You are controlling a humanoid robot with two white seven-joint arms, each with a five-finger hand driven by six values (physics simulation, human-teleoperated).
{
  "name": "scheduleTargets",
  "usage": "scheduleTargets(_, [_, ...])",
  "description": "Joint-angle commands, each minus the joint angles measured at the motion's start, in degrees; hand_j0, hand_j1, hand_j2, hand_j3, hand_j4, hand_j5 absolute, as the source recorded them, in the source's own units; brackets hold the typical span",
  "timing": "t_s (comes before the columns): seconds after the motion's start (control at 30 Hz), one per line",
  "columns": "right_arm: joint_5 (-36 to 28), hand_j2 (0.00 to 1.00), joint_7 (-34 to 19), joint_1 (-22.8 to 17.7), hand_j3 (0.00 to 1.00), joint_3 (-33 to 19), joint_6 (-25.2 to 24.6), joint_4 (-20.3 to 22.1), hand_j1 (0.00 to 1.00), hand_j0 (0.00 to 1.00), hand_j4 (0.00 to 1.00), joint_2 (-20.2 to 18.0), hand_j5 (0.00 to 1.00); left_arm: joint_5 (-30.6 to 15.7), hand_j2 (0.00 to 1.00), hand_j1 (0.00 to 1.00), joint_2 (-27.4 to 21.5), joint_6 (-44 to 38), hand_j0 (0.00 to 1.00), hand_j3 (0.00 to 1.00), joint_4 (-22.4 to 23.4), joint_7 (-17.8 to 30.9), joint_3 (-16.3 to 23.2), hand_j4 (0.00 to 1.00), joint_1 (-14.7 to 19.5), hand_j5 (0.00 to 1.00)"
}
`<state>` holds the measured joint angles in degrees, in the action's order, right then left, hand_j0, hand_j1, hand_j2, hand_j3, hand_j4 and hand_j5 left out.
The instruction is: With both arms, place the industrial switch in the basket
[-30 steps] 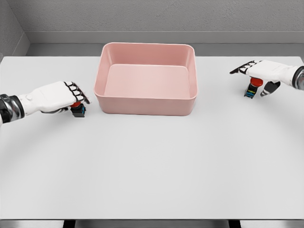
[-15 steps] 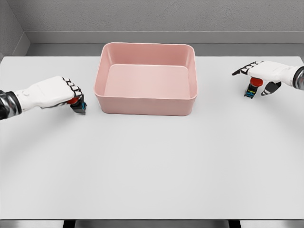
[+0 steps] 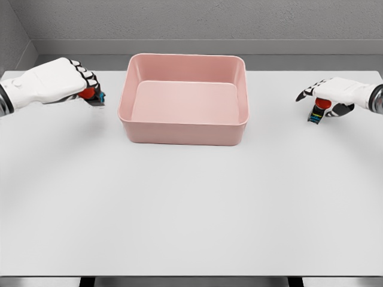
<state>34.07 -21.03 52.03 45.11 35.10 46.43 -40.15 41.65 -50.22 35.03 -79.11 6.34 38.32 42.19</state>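
Left robot hand (image 3: 60, 81): comes in from the left edge, raised above the far-left part of the table, its fingers curled tightly around a switch.
Left industrial switch (image 3: 93, 94): small, with a red button and a dark body showing a bit of blue; it sticks out from under the curled fingers, held clear of the table, to the left of the basket and near its far-left corner, not over it.
Right robot hand (image 3: 331, 95): comes in from the right edge, low over the table, fingers spread above the second switch with the thumb below; whether it truly grips the switch cannot be told.
Right industrial switch (image 3: 317, 111): red cap on top, dark body with blue and green marks, tilted a little; it sits right under the right robot hand, well apart from the basket, on the table's right side. Whether it rests on the table or is lifted is unclear.
Basket (image 3: 182, 128): pink, rectangular, with rounded corners and open top, standing at the middle of the table's far half; nothing lies inside it.
Table (image 3: 191, 209): white, flat, wide; its near half is bare.
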Motion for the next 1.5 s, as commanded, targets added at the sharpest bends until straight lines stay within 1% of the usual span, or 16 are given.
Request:
scheduleTargets(0.0, [-0.2,0.74,0.0,0.0,0.74,-0.1,-0.1,-0.4,0.74,0.74,0.74,0.0,0.74,-1.0,0.40,0.40,0.1,0.0,0.40,0.40,-1.0,0.0,-0.2,0.40,0.0,0.40])
scheduleTargets(0.07, [-0.2,0.71,-0.1,0.0,0.71,-0.1,-0.1,-0.5,0.71,0.71,0.71,0.0,0.71,-1.1,0.40,0.40,0.6,0.0,0.40,0.40,-2.0,0.0,-0.1,0.40,1.4,0.40])
scheduleTargets(0.17, [1.5,0.69,0.0,0.0,0.69,-0.1,-0.1,-0.5,0.69,0.69,0.69,0.0,0.69,-1.3,0.40,0.40,0.7,0.0,0.40,0.40,-3.8,0.0,-0.2,0.40,2.1,0.40])
scheduleTargets(0.33, [1.5,0.64,0.0,0.0,0.64,-0.1,-0.1,-0.5,0.64,0.64,0.64,0.0,0.64,-2.1,0.40,0.40,0.8,0.0,0.40,0.40,-4.0,0.0,-0.2,0.40,3.8,0.40])
scheduleTargets(0.43, [1.5,0.59,0.0,0.1,0.59,-0.2,-0.1,-0.4,0.59,0.59,0.59,0.0,0.59,-2.0,0.40,0.40,2.6,0.0,0.40,0.40,-4.5,0.1,-0.1,0.40,4.6,0.40])
scheduleTargets(0.5, [1.6,0.56,-0.1,0.4,0.56,-0.2,-0.1,-0.4,0.56,0.56,0.56,0.2,0.56,-1.9,0.40,0.40,5.1,0.0,0.40,0.40,-4.5,0.2,0.1,0.40,4.7,0.40])
scheduleTargets(0.57, [1.6,0.53,-0.1,0.5,0.53,-0.2,-0.1,-0.4,0.53,0.53,0.53,0.3,0.53,-2.0,0.40,0.40,7.6,0.0,0.40,0.40,-4.5,2.9,0.2,0.40,5.0,0.40])
scheduleTargets(0.63, [1.6,0.53,-0.1,0.8,0.53,-0.2,-0.1,-0.4,0.53,0.53,0.53,0.3,0.53,-1.7,0.40,0.40,9.4,0.0,0.40,0.40,-4.3,3.3,0.7,0.40,5.1,0.40])
scheduleTargets(0.77, [1.5,0.53,-0.2,1.4,0.53,-0.4,-0.1,-0.2,0.53,0.53,0.53,0.4,0.53,-1.7,0.40,0.40,13.2,0.0,0.40,0.40,-3.8,6.4,0.8,0.40,5.2,0.40])
scheduleTargets(0.87, [1.5,0.51,-0.3,1.8,0.51,-0.5,-0.1,0.2,0.51,0.51,0.51,0.4,0.51,-1.3,0.40,0.40,17.4,0.0,0.40,0.40,-0.4,8.8,1.0,0.40,6.0,0.40])
scheduleTargets(0.97, [1.5,0.51,-0.4,2.5,0.51,-0.5,-0.1,0.4,0.51,0.51,0.51,1.2,0.51,-1.1,0.40,0.40,20.5,0.0,0.40,0.40,4.9,9.0,1.9,0.40,7.2,0.40])
scheduleTargets(1.07, [1.5,0.51,-0.5,3.1,0.51,-0.6,-0.1,0.6,0.51,0.51,0.51,1.6,0.51,-1.1,0.40,0.40,21.8,0.0,0.40,0.40,6.9,9.1,1.9,0.40,7.5,0.40])
scheduleTargets(1.13, [1.5,0.50,-0.4,3.6,0.50,-0.5,-0.1,0.6,0.50,0.50,0.50,2.4,0.50,-1.0,0.40,0.40,23.7,0.0,0.40,0.40,9.5,9.1,1.9,0.40,7.5,0.40])
scheduleTargets(1.2, [1.5,0.49,-0.4,3.9,0.49,-0.6,-0.1,0.7,0.49,0.49,0.49,2.5,0.49,-1.0,0.40,0.40,24.0,0.0,0.40,0.40,10.7,9.2,1.9,0.40,7.6,0.40])
scheduleTargets(1.4, [1.4,0.46,-0.5,5.6,0.46,-0.6,-0.1,0.9,0.46,0.46,0.46,3.7,0.46,-1.0,0.42,0.42,23.9,0.0,0.42,0.42,11.0,9.1,1.9,0.42,7.8,0.42])
scheduleTargets(1.47, [1.4,0.46,-0.5,6.2,0.46,-0.6,-0.1,2.1,0.46,0.46,0.46,4.0,0.46,-1.0,0.43,0.43,23.9,0.0,0.43,0.43,11.6,9.0,1.9,0.43,8.1,0.43])
